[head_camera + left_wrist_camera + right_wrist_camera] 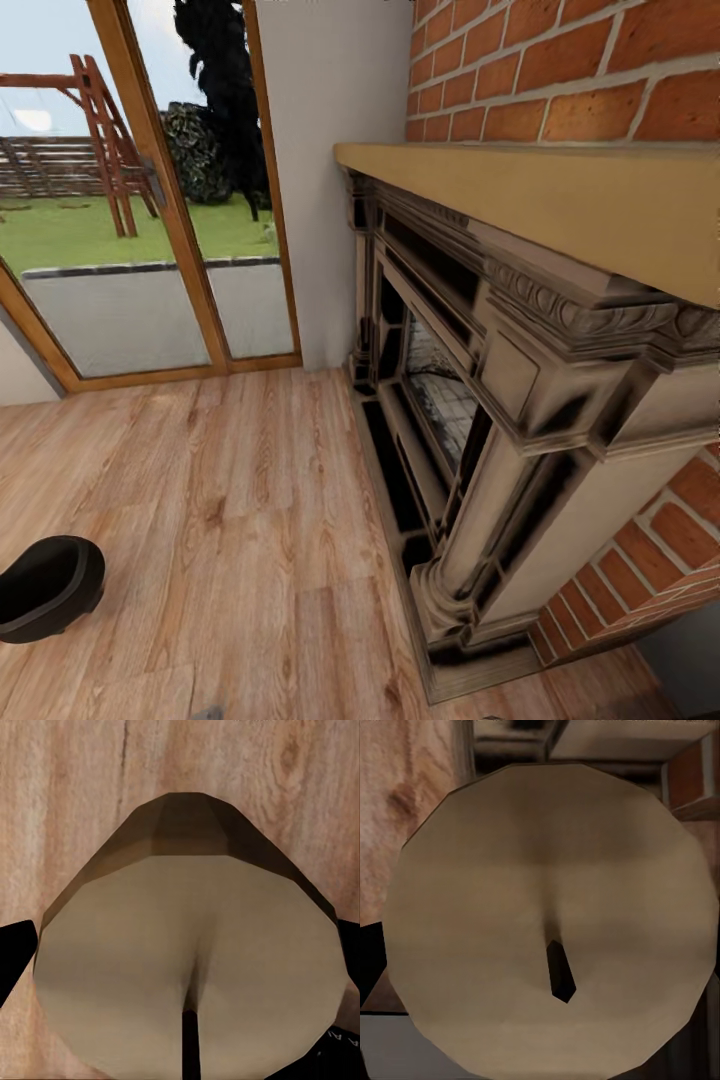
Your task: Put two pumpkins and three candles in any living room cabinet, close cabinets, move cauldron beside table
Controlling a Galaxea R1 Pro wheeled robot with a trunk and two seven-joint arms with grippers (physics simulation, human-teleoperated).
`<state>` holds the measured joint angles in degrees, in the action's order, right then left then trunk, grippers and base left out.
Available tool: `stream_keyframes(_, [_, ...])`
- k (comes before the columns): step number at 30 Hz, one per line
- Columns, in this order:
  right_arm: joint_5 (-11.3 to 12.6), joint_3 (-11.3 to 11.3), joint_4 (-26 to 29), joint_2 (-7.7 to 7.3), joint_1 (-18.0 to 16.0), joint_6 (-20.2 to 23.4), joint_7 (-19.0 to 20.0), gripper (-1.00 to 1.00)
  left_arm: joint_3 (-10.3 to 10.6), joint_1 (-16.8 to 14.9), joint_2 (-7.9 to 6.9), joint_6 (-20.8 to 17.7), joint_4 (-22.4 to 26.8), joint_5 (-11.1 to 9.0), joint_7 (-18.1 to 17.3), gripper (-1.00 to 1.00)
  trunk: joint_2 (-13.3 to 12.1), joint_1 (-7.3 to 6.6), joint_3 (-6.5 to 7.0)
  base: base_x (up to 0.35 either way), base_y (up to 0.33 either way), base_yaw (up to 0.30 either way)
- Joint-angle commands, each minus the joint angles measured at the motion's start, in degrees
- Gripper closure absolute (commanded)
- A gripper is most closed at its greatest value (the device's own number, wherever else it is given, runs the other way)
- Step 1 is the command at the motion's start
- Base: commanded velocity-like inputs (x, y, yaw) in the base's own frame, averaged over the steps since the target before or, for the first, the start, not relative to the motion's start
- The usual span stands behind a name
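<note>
A fat beige candle (187, 945) with a dark wick stands end-on in the left wrist view. My left gripper (184, 971) is shut on it, with black fingers (13, 954) at both of its sides, above the wooden floor. A second beige candle (547, 892) with a short black wick sits in my right gripper (544, 967), which is shut on it; one black finger (370, 960) shows at its edge. The black cauldron (45, 588) rests on the floor at the lower left of the head view. Pumpkins, cabinet and table are out of view.
A carved stone fireplace (500, 400) with a tan mantel (560, 195) juts from the brick wall (560, 70) on the right. A wood-framed glass door (150, 250) onto a garden stands ahead on the left. Plank floor (250, 520) runs between them.
</note>
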<state>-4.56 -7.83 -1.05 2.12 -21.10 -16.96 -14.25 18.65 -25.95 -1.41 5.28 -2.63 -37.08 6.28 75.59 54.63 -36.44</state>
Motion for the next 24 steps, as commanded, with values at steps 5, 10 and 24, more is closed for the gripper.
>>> stream_keyframes(5, [0.0,0.0,0.0,0.07,0.0,0.0,0.0,1.00,0.0,0.0,0.00,-0.3,0.0,0.0,0.1,1.00,-2.0,-1.10,0.90,0.000,0.000,0.000])
stream_keyframes(10, [0.0,-0.1,0.1,0.08,0.0,0.0,-0.1,1.00,0.1,0.0,-0.06,-0.3,0.0,0.1,0.2,1.00,-4.0,-2.20,1.80,0.000,0.000,0.000])
stream_keyframes(24, [-0.3,-0.2,0.7,-0.44,0.0,6.4,1.1,1.00,0.2,-0.1,-0.20,-0.4,0.1,0.2,0.2,1.00,-9.6,-5.28,4.31,0.000,0.000,0.000])
